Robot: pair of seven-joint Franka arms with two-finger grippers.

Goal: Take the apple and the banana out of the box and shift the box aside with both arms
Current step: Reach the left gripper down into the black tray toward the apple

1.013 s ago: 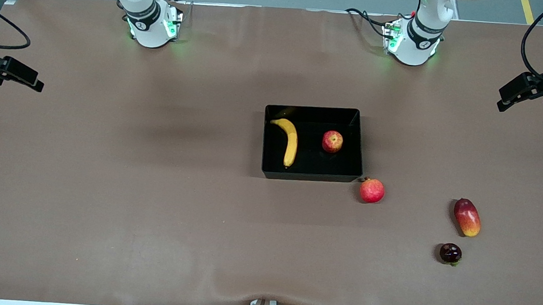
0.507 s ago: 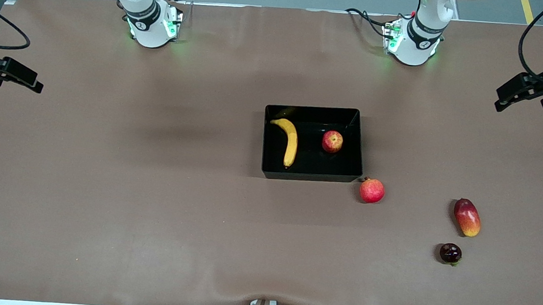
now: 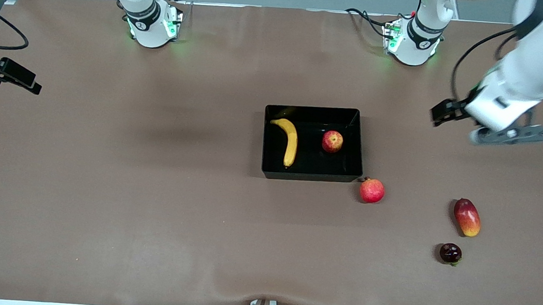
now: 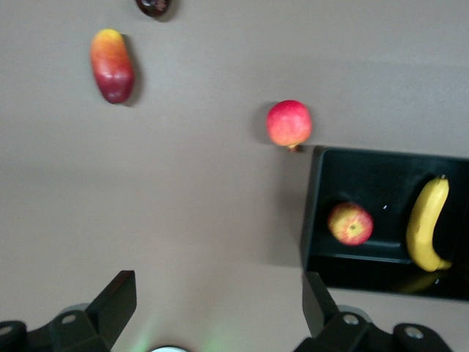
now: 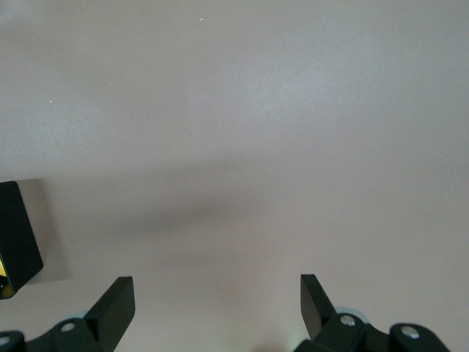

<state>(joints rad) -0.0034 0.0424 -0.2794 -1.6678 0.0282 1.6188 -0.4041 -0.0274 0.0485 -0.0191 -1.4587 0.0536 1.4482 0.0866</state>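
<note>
The right gripper (image 3: pixel 8 76) hangs over the table's edge at the right arm's end, just where it was a moment ago, its fingers spread and holding nothing; that arm is waiting. In the middle of the table (image 3: pixel 151 201) sits the black box (image 3: pixel 311 176), with the banana (image 3: pixel 290 141) lying in the half toward the right arm's end and the apple (image 3: pixel 332 141) in the half toward the left arm's. Neither is out yet. Just off the box's near corner toward the left arm's end rests a pinkish-red round fruit (image 3: pixel 371 190). Nearer the front camera and toward the left arm's end lie a red-yellow mango (image 3: pixel 467 217) and a small dark purple fruit (image 3: pixel 450 253).

What changed is the left gripper (image 3: pixel 489 127): within the last second it has swung in from the table's edge toward the box. Its fingers are released and empty. My guess is it is heading for the apple.
</note>
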